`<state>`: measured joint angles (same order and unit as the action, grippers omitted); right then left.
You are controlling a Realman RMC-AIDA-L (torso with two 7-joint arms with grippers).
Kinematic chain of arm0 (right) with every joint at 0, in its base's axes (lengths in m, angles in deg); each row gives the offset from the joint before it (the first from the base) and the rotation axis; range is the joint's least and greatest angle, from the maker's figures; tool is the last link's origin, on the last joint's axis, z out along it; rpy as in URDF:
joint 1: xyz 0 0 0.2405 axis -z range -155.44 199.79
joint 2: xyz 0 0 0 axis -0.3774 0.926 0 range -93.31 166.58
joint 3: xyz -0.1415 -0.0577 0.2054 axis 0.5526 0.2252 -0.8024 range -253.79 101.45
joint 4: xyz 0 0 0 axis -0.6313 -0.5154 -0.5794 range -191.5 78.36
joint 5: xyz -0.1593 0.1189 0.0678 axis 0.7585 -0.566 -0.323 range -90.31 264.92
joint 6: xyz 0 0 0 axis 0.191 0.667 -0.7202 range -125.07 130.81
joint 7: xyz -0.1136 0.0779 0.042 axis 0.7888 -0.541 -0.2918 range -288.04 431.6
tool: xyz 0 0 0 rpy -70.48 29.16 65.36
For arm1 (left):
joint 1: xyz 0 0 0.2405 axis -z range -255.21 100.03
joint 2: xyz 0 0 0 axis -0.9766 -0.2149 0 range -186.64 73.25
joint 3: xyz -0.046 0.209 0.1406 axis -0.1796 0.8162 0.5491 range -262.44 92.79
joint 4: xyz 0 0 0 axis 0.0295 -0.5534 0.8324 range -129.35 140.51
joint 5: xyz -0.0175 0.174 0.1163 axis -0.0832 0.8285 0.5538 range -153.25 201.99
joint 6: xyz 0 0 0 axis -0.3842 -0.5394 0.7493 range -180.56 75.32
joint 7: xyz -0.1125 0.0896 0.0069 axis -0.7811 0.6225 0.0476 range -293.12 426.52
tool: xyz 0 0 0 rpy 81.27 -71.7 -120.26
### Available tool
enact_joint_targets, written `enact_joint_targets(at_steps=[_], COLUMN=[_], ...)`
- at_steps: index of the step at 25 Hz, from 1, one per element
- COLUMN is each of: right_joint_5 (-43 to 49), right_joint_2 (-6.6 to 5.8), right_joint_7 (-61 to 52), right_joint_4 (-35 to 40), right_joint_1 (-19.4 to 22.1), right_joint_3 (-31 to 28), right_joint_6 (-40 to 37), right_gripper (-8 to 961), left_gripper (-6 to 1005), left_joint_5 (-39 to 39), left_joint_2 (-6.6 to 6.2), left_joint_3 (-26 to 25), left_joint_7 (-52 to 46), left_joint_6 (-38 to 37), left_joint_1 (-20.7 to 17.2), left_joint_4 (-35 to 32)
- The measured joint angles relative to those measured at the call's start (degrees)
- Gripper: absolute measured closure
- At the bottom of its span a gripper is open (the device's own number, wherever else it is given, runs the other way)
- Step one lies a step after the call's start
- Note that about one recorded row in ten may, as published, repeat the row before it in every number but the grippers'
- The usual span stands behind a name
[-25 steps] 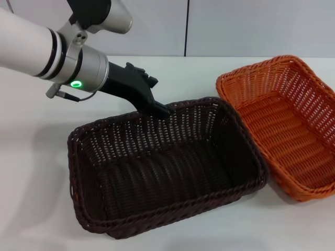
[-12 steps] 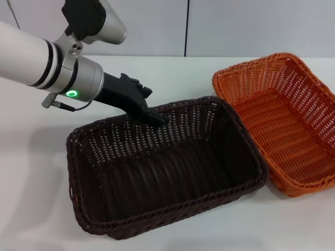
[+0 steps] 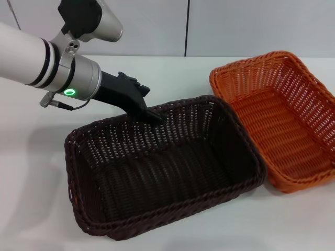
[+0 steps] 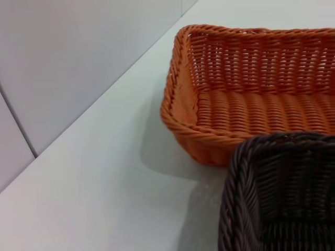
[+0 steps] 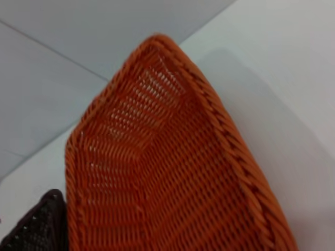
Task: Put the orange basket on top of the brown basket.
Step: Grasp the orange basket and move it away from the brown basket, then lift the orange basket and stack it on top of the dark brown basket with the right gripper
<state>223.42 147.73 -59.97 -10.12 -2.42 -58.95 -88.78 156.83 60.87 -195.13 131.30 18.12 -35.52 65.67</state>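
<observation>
The brown basket (image 3: pixel 157 172) sits on the white table in the middle of the head view. My left gripper (image 3: pixel 156 115) is at the middle of its far rim, black fingers closed over the rim. The orange basket (image 3: pixel 277 120) is to the right of the brown one, its near-left corner against the brown basket's right end. Its right part runs out of the head view. The left wrist view shows the orange basket (image 4: pixel 251 104) behind a corner of the brown basket (image 4: pixel 277 193). The right wrist view shows the orange basket (image 5: pixel 172 183) very close. My right gripper does not show.
The white table (image 3: pixel 172 78) reaches back to a grey panelled wall (image 3: pixel 235 26). My left arm (image 3: pixel 47 57) crosses the upper left of the head view, above the table behind the brown basket.
My left gripper has moved left and a little down, and the brown basket has shifted slightly left with it. The orange basket has moved up and to the left in the head view.
</observation>
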Motion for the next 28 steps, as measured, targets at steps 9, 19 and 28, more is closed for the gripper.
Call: enact_joint_targets(at_steps=[9,19,28], right_joint_5=[-0.3,-0.4,-1.6], right_joint_2=[-0.14,-0.48,0.01], right_joint_7=[0.4,1.6,2.3], right_joint_4=[0.3,-0.1,-0.1], right_joint_1=[0.3,1.4,2.8], right_joint_3=[1.1,0.8,0.8], right_joint_6=[2.5,7.7,10.4], right_gripper=[331,445,651], left_gripper=[135,135,135], left_joint_5=[-0.1,-0.4,-0.5], left_joint_2=[0.25,0.36,0.38], left_joint_3=[0.0,0.0,0.0], left_joint_7=[0.0,-0.1,0.0], left_joint_6=[-1.0,-2.8,-4.6], left_joint_1=[-0.1,-0.6,-0.7], left_joint_4=[-0.9,-1.4,-1.6])
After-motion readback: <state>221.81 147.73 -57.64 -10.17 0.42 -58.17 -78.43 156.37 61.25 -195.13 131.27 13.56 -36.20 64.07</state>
